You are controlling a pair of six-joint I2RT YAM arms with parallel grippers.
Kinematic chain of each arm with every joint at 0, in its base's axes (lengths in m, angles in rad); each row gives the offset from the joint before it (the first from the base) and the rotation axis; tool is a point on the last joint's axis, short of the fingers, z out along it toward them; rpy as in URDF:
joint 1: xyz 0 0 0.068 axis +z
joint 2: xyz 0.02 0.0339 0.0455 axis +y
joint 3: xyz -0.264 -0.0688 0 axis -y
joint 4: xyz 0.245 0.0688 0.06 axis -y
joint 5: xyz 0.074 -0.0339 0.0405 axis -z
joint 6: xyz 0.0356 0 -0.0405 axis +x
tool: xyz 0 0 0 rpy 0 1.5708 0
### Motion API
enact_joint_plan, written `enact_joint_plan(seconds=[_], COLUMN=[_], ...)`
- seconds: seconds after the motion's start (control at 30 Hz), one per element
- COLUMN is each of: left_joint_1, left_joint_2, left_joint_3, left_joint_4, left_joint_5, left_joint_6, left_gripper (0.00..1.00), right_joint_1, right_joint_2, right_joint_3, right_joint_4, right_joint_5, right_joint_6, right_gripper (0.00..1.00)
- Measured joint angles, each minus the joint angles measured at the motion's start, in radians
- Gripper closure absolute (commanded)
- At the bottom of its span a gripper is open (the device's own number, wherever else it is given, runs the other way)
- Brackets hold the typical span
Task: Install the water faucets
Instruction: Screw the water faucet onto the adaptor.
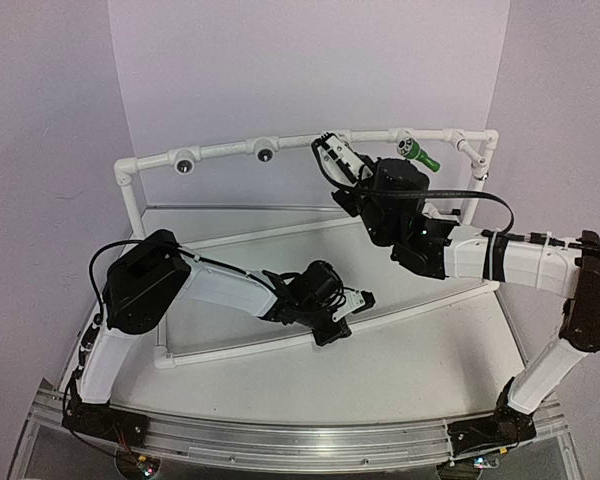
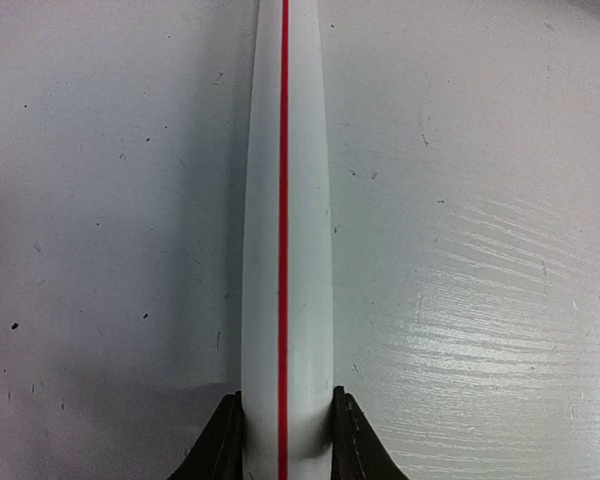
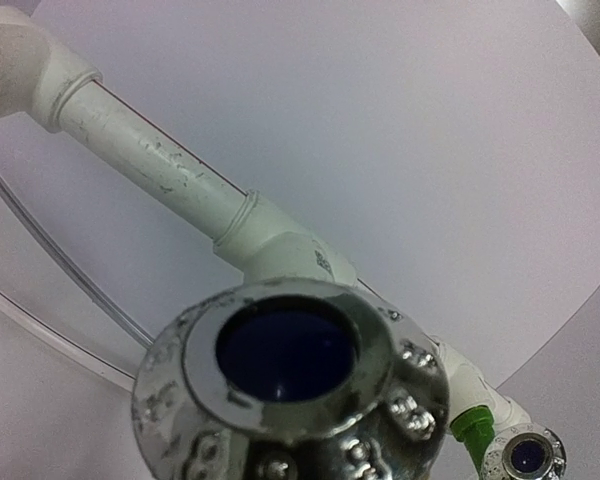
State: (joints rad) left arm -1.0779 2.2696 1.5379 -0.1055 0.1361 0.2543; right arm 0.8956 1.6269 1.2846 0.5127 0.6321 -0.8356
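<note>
Water faucet with the chrome head (image 3: 290, 390), held at the right gripper (image 1: 332, 152). Its round silvery cap with a dark blue centre fills the lower part of the right wrist view, straight ahead of the hand. The fingers lie below the picture edge, so the grip is inferred: the hand appears pinched on the faucet's body behind the head. The body colour and the threaded end are hidden.

Just beyond the head is a white tee fitting (image 3: 280, 245) of the upper rail (image 3: 160, 165). Whether the thread has entered it cannot be told.

Further along the rail, to the hand's right, the green water faucet (image 1: 418, 153) sits seated in its fitting. To the hand's left, two dark sockets (image 1: 184, 165) stand unfilled.

The left gripper (image 2: 285, 445) is pressed on the lower rail (image 2: 285, 200), a white pipe with a red line. One dark fingertip (image 2: 220, 440) touches each flank, and the table (image 2: 480, 300) lies beneath. This hand probably steadies the frame.

Handling, as judged:
- The faucet is likely light and stiff, a small tap of rigid parts.
- The polished cap looks slippery, while the studs around its rim should give purchase for turning.
- The best hold is across the body or the studded rim, not on the smooth face.
- The thread should meet the fitting square, since a tilted start risks cross-threading.
</note>
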Motion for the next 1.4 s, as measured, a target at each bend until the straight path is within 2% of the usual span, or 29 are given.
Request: enact_joint_plan(seconds=[0.4, 1.4], left_joint_1=[0.000, 0.002], left_joint_2=[0.001, 0.011], left_joint_3=[0.001, 0.027], left_joint_4=[0.000, -0.028], left_joint_5=[0.000, 0.002], left_joint_6=[0.000, 0.000], left_gripper=[1.00, 1.00], right_joint_1=[-0.002, 0.016], right_joint_2=[0.000, 0.017], right_joint_3=[0.024, 0.112], right_joint_4=[-0.051, -0.161], right_joint_5=[-0.002, 0.041], right_joint_6=[0.069, 0.097], right_gripper=[1.00, 1.00])
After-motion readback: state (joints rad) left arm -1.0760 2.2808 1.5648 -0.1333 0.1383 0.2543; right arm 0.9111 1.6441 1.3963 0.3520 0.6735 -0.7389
